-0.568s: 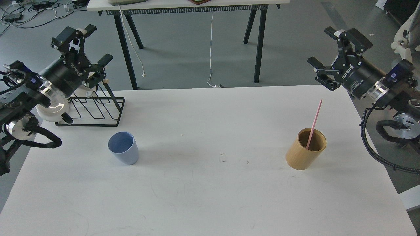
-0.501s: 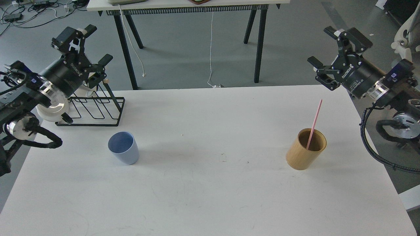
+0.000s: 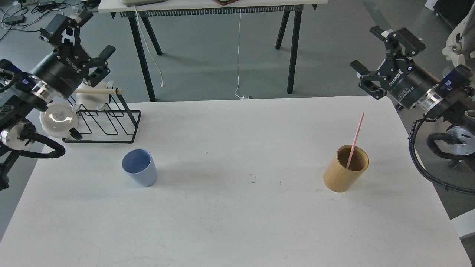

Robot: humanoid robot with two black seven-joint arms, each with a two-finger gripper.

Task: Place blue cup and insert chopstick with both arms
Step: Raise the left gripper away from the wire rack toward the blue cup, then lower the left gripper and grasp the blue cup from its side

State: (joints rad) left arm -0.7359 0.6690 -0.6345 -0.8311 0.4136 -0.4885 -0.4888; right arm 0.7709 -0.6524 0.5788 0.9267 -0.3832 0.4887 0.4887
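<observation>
The pale blue cup (image 3: 139, 167) stands upright on the white table (image 3: 237, 215), left of centre. The pink chopstick (image 3: 355, 139) leans inside the tan wooden holder (image 3: 346, 168) on the right side. My left gripper (image 3: 87, 35) is open and empty, raised above the table's far left edge, well behind the cup. My right gripper (image 3: 384, 46) is open and empty, raised beyond the table's far right corner, above and behind the holder.
A black wire rack (image 3: 107, 120) with a pale wooden rod (image 3: 98, 91) and a white dish (image 3: 58, 120) stands at the far left of the table. A second table (image 3: 211, 5) with black legs stands behind, with cables on the floor.
</observation>
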